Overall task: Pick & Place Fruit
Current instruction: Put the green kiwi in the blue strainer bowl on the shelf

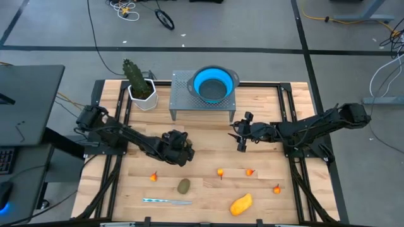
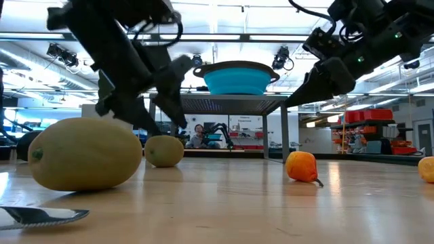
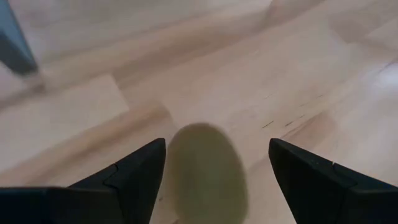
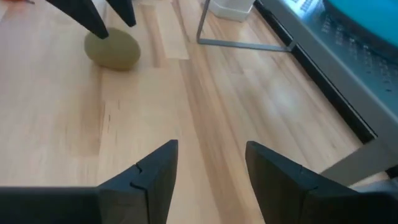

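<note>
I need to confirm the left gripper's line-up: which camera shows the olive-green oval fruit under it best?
The left wrist view: the olive-green oval fruit lies on the wood between the open left gripper. The right wrist view shows it whole with those fingertips at it. The low view shows it small, and the high view shows it near the gripper.

A grey floor (image 1: 252, 38) crossed by dark tape lines is seen around the wooden tabletop (image 1: 208, 135), with cables (image 1: 126, 9) lying at the far side. A dark desk (image 1: 28, 94) stands at the left. Ceiling strip lights (image 2: 224, 46) and red shelving (image 2: 366, 129) are seen beyond.
</note>
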